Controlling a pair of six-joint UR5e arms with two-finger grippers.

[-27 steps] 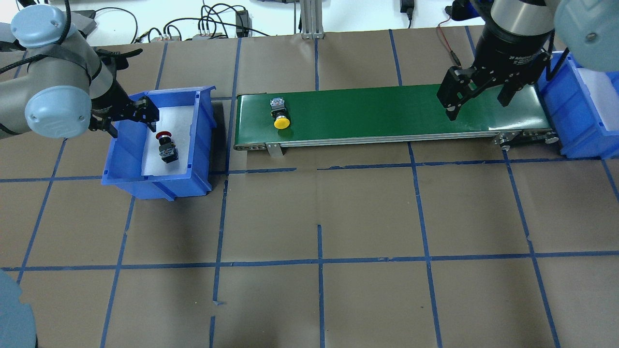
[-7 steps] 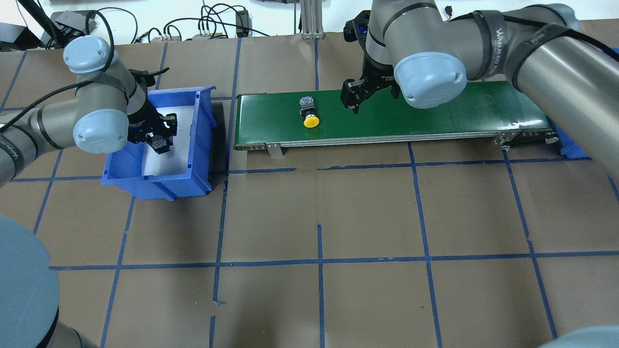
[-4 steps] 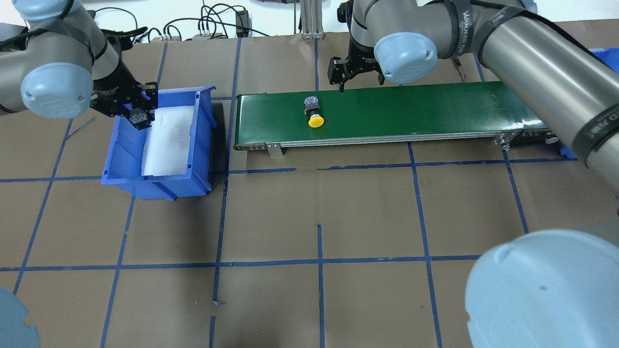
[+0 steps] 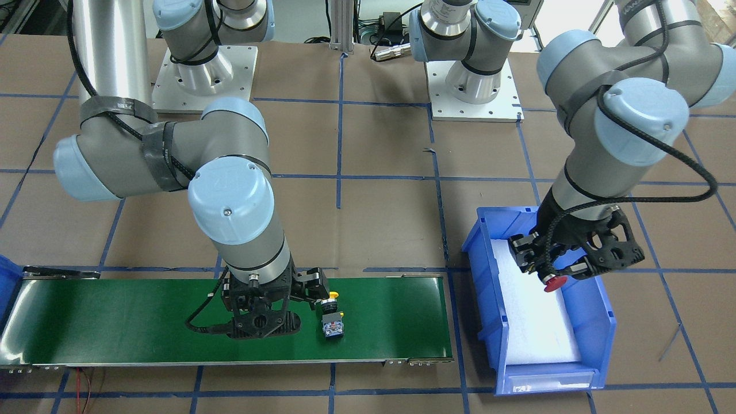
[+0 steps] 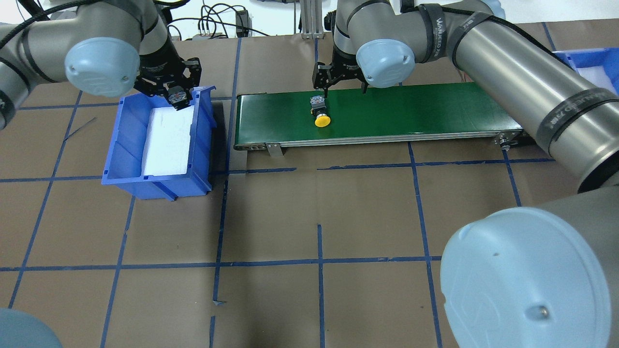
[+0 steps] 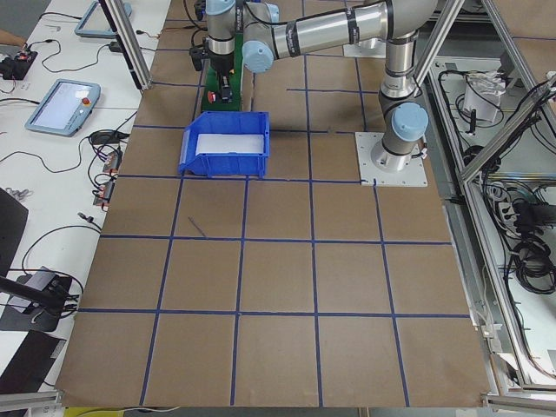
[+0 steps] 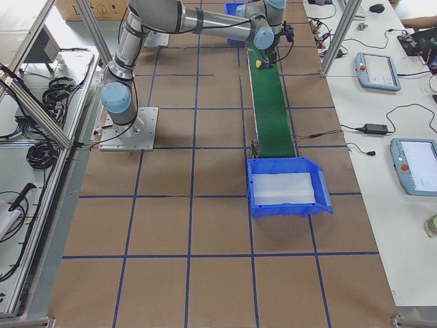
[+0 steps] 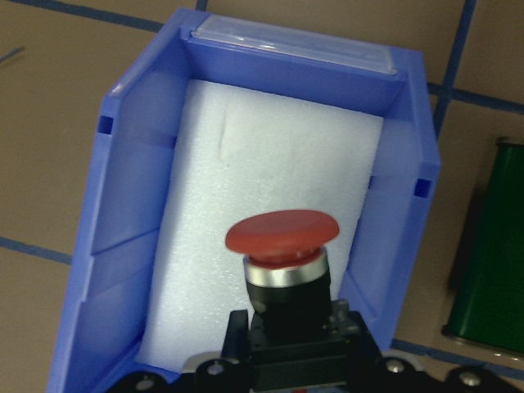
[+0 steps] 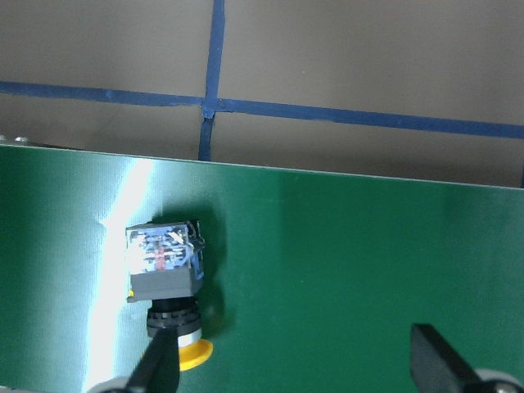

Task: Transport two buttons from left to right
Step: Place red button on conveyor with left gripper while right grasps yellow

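The red button (image 8: 281, 237) hangs in my left gripper (image 8: 286, 327), which is shut on its black collar above the far end of the left blue bin (image 8: 123, 205). It also shows in the front view (image 4: 555, 281) and, from behind, in the overhead view (image 5: 177, 95). The yellow button (image 5: 321, 116) lies on its side on the green conveyor belt (image 5: 411, 111), cap toward the robot. My right gripper (image 9: 299, 360) is open just above the belt, one fingertip (image 9: 160, 360) beside the yellow cap (image 9: 195, 352). The button lies off to that side of the gap.
The left blue bin (image 5: 116, 145) holds only a white foam pad (image 5: 167, 140). A second blue bin (image 5: 587, 65) stands at the belt's right end. Blue tape lines cross the brown table cover. Cables lie along the far table edge.
My left gripper took the red button out of the bin and carried it up toward the bin's far right corner. My right arm swept left along the belt to the yellow button, which drifted right.
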